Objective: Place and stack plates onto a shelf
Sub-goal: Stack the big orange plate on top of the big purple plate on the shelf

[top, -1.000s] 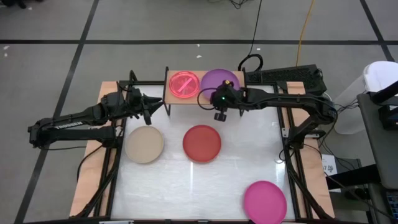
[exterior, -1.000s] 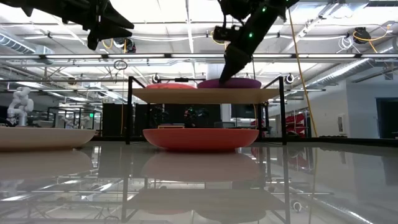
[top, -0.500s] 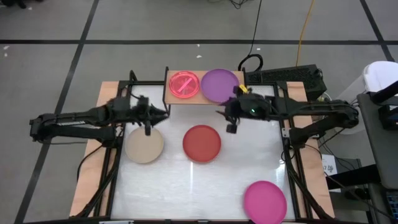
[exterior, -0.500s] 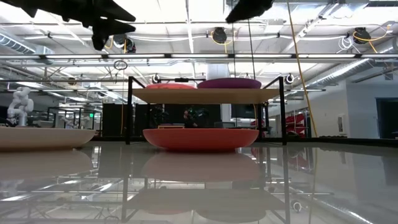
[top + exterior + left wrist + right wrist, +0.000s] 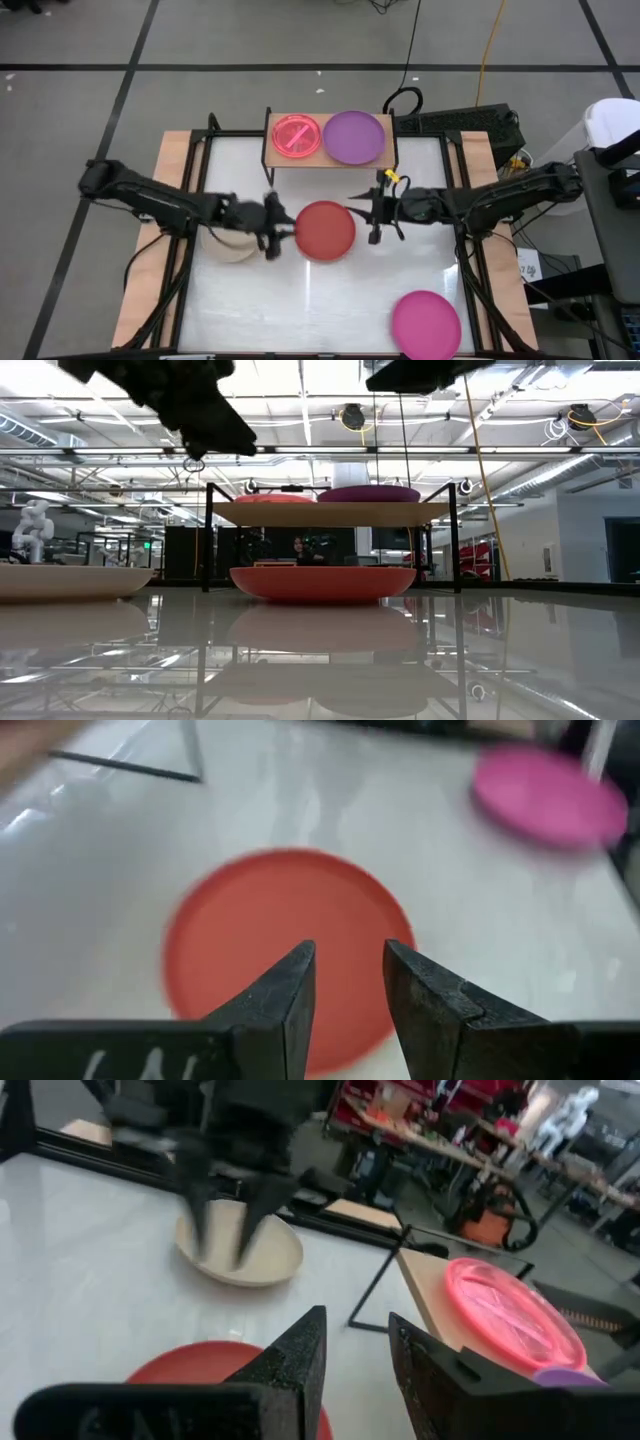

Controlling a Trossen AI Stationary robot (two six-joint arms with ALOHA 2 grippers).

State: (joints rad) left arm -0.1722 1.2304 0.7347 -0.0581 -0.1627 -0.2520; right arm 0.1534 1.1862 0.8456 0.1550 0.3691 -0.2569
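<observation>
**Desk:** Where are your tools, taking the red plate as the mark?

**Me:** My left tool hovers at the red plate, on its beige-plate side, fingers parted a little with nothing between them. Its wrist camera looks down past them onto the red plate's near rim. My right tool hangs just off the opposite edge of the red plate, also slightly open and empty.

**Desk:** And the plates?

**Me:** The red plate lies flat on the white bench, in front of the shelf. The beige plate sits on the bench just beyond my left tool, partly covered by that arm. The magenta plate is well apart from the red one, near the bench's front corner on the right arm's side. On the shelf, behind the red plate, the small pink plate and the larger purple plate lie side by side, nearly touching. From bench height the red plate shows under the shelf board.
</observation>
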